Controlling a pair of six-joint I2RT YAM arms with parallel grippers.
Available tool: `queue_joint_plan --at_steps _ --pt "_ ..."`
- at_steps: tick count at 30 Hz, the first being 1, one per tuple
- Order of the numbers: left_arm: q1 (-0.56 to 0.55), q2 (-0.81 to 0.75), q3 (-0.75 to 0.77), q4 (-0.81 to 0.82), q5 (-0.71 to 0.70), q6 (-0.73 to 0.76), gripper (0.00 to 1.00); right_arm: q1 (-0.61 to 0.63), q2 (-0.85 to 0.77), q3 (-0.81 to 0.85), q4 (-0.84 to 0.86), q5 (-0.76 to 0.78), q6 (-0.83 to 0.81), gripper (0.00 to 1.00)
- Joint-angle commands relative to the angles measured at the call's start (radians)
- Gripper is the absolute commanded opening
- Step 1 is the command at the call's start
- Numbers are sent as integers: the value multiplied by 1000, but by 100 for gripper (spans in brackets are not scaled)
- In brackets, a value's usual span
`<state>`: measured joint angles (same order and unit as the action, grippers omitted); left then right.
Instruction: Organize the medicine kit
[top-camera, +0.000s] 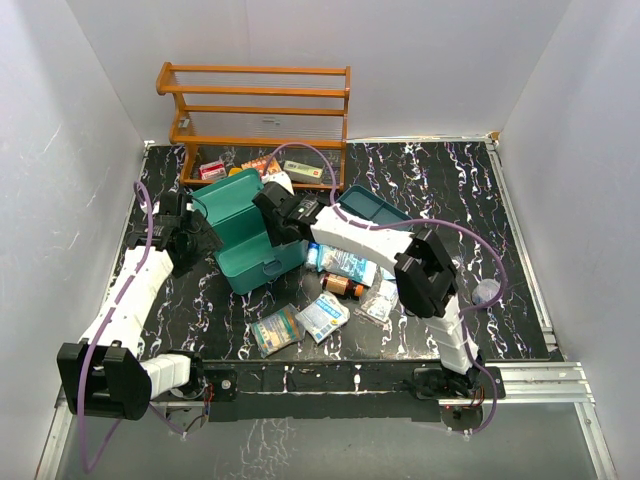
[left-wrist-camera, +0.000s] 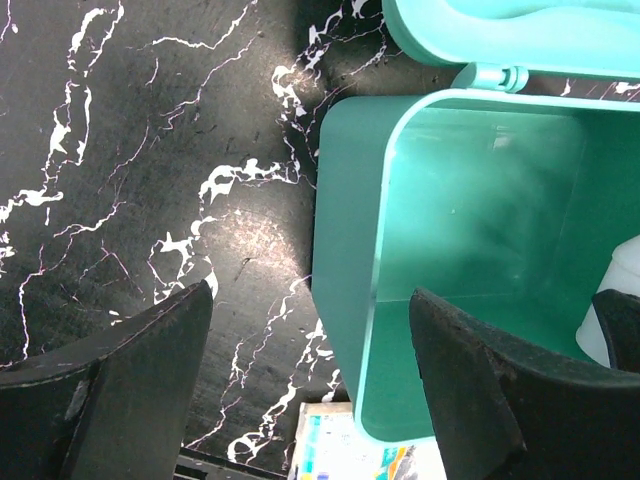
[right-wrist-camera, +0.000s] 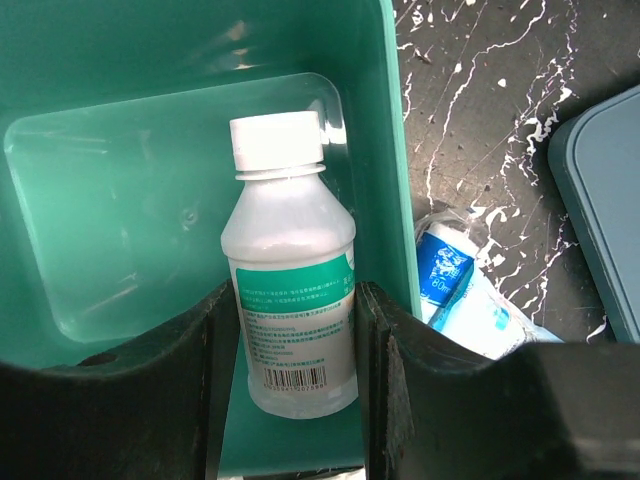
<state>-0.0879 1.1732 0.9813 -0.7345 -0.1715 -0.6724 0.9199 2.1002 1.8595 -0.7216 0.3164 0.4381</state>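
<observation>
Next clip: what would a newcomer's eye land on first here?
The open teal medicine kit, central in the top view, draws the eye: the right hand grips a white bottle inside it. The left hand hangs open astride the kit's side wall, and medicine packets lie scattered in front.

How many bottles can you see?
2. A white bottle is inside the kit, between the right gripper's fingers. A brown bottle lies on the table beside the packets. More may be hidden.

One medicine kit (top-camera: 255, 262), two bottles (right-wrist-camera: 288, 300), one rack (top-camera: 250, 70)
</observation>
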Motion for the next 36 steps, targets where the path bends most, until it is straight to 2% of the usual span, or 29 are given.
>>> queue_joint_plan --at_steps 1,9,13,20,26,36 --pt "5 8 26 -49 -5 3 80 12 20 70 -33 72 20 33" --pt "5 11 42 -49 7 6 81 37 106 143 -132 133 49 34" --pt "5 17 49 -50 3 13 81 37 113 121 -123 130 54 35" --pt "5 24 48 -38 13 18 81 37 176 179 -134 142 -2 41" --pt "5 25 54 -40 7 24 81 37 189 204 -158 161 13 52" --pt "5 33 65 -33 -5 42 82 36 163 272 -163 160 25 55"
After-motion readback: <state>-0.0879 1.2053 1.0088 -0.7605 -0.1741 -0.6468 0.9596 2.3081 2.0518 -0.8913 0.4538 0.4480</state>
